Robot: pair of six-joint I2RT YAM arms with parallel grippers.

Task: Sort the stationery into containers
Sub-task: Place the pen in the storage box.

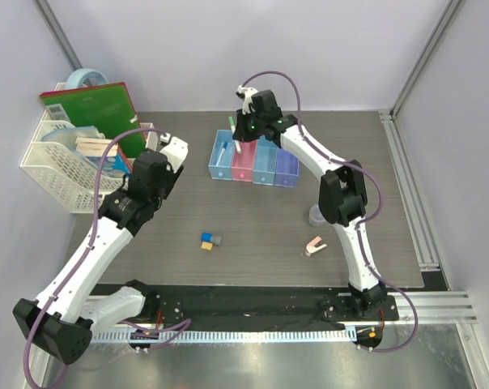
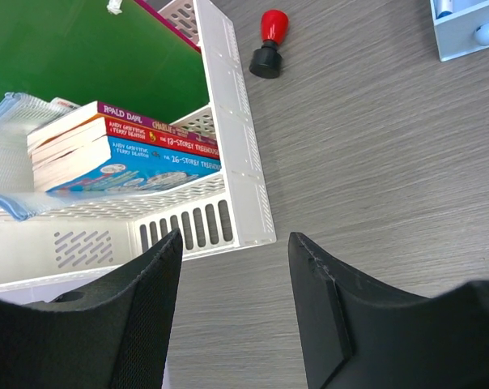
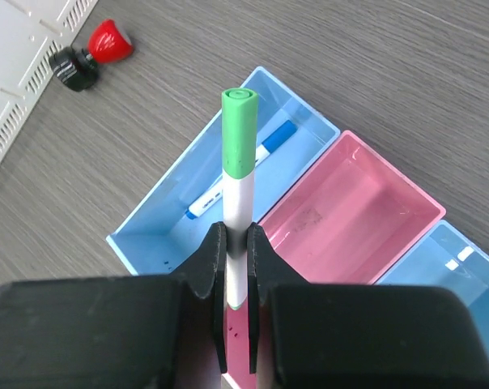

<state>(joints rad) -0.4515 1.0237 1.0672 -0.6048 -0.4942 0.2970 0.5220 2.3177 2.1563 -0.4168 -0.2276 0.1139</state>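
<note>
Grey tabletop (image 3: 390, 65) below, right hand (image 3: 236, 243) clamps green-capped pen (image 3: 238, 182) over bins (image 3: 350, 211).

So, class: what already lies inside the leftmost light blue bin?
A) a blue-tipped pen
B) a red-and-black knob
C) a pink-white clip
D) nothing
A: in the right wrist view a blue-tipped pen lies on the floor of the light blue bin; the red-and-black knob sits outside on the table.
</note>
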